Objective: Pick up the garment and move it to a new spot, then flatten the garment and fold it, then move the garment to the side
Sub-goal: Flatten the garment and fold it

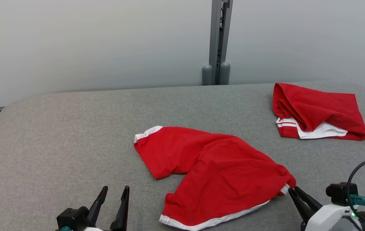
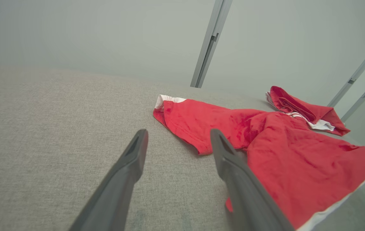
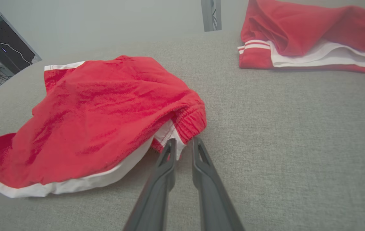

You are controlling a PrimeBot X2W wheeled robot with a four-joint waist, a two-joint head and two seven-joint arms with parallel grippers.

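The garment (image 1: pixel 217 166), red shorts with white trim, lies crumpled at the middle of the grey table (image 1: pixel 57 128). It also appears in the left wrist view (image 2: pixel 297 160) and the right wrist view (image 3: pixel 99 106). My right gripper (image 1: pixel 293 190) sits at its right waistband corner. In the right wrist view that gripper (image 3: pixel 184 142) has its jaws a narrow gap apart, with the white-edged corner lying loosely between the tips. My left gripper (image 1: pixel 115 191) stands open at the lower left, clear of the cloth, and its fingers (image 2: pixel 137 150) are spread wide over bare table.
A second red and white garment (image 1: pixel 317 109) lies folded at the table's back right. A grey post (image 1: pixel 216 41) stands against the pale wall behind the table. The table's rounded edges curve away at both far corners.
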